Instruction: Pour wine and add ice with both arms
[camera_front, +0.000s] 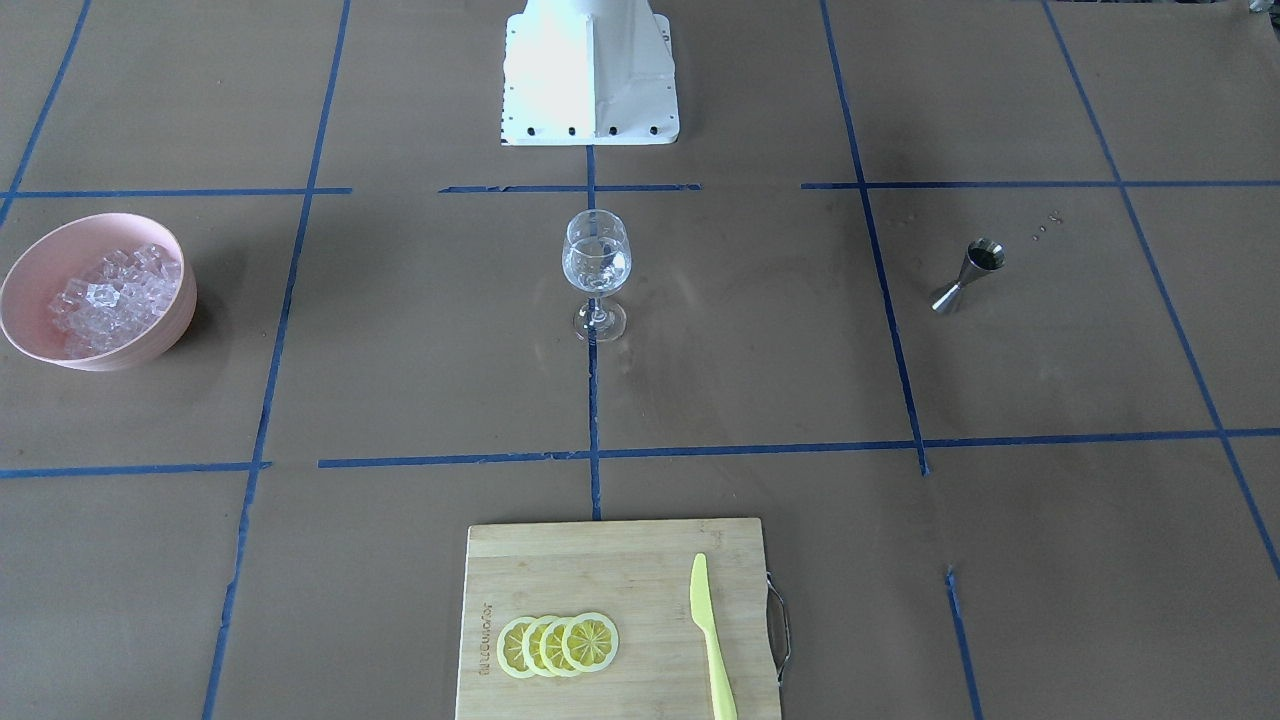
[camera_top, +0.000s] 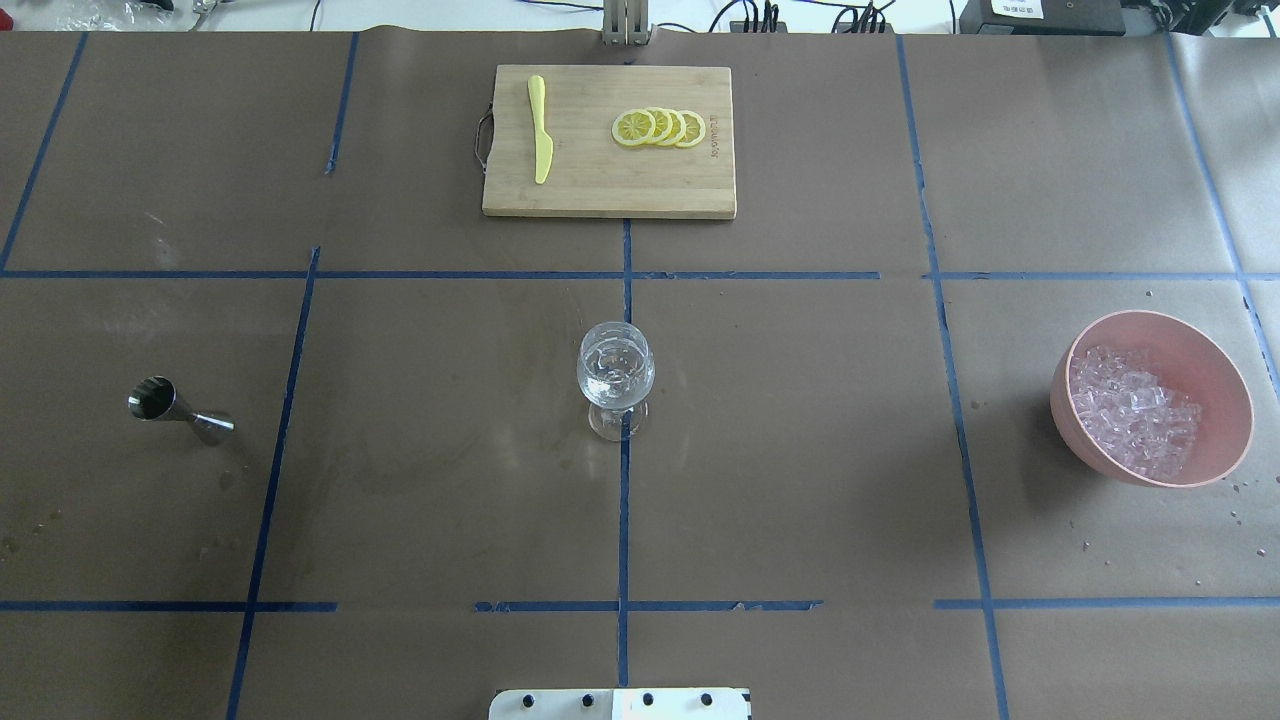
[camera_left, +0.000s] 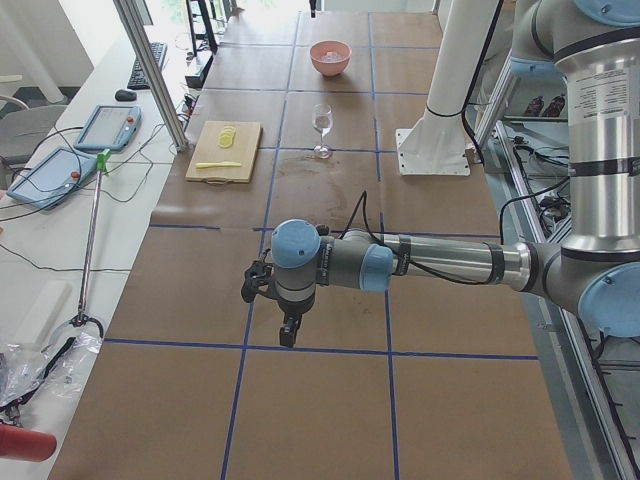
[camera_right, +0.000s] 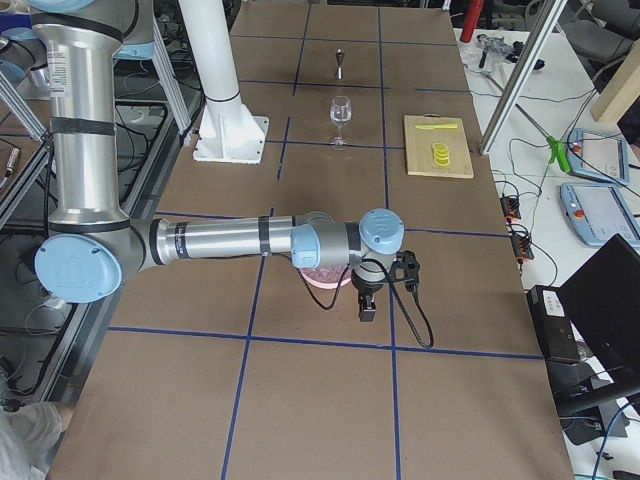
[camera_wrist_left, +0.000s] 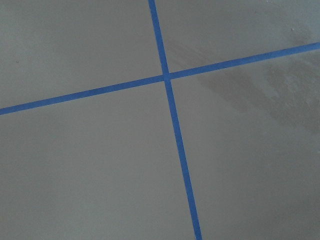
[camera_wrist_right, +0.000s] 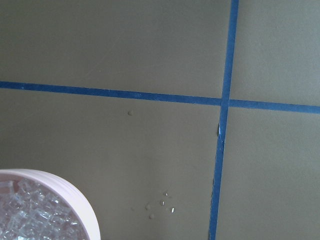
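Observation:
A stemmed wine glass (camera_front: 597, 262) (camera_top: 616, 372) stands at the table's middle with a little clear wine (camera_front: 597, 272) in its bowl. The ice (camera_front: 112, 292) (camera_top: 1135, 422) is heaped in a pink bowl (camera_front: 170, 320) (camera_top: 1225, 440) on the robot's right. A steel jigger (camera_front: 968, 276) (camera_top: 182, 411) stands on the robot's left. My left gripper (camera_left: 288, 336) shows only in the exterior left view, hanging over bare table beyond the jigger's side. My right gripper (camera_right: 367, 311) shows only in the exterior right view, beside the bowl (camera_right: 322, 277). I cannot tell whether either is open or shut.
A bamboo cutting board (camera_top: 600, 190) (camera_front: 600, 560) lies at the far edge with lemon slices (camera_top: 660, 127) and a yellow knife (camera_top: 540, 140). The white pedestal (camera_front: 590, 80) stands behind the glass. Water droplets (camera_wrist_right: 160, 205) lie near the bowl's rim (camera_wrist_right: 75, 195).

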